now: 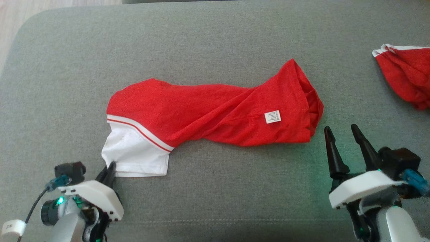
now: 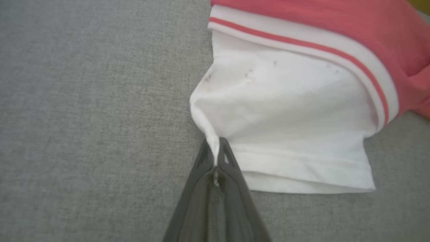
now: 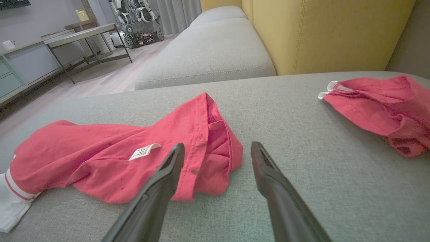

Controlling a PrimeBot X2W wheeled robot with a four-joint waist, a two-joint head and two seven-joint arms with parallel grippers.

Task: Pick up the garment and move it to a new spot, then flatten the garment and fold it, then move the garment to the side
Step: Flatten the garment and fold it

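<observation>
The garment [image 1: 208,107] is red with a white, red-striped end and a small white label; it lies twisted across the grey cushion [image 1: 215,40]. My left gripper [image 1: 111,167] is shut on the near left corner of its white part [image 2: 278,111], and a pinch of white cloth shows between the fingers [image 2: 201,168] in the left wrist view. My right gripper [image 1: 342,137] stands open just near and right of the garment's red end [image 3: 205,148], touching nothing. Its fingers [image 3: 161,188] frame that end in the right wrist view.
A second red garment [image 1: 406,77] with white trim lies bunched at the cushion's far right edge [image 3: 386,107]. A yellow backrest [image 3: 322,33] rises behind it. Another grey cushion [image 3: 208,50], wooden floor and a table lie beyond on the left.
</observation>
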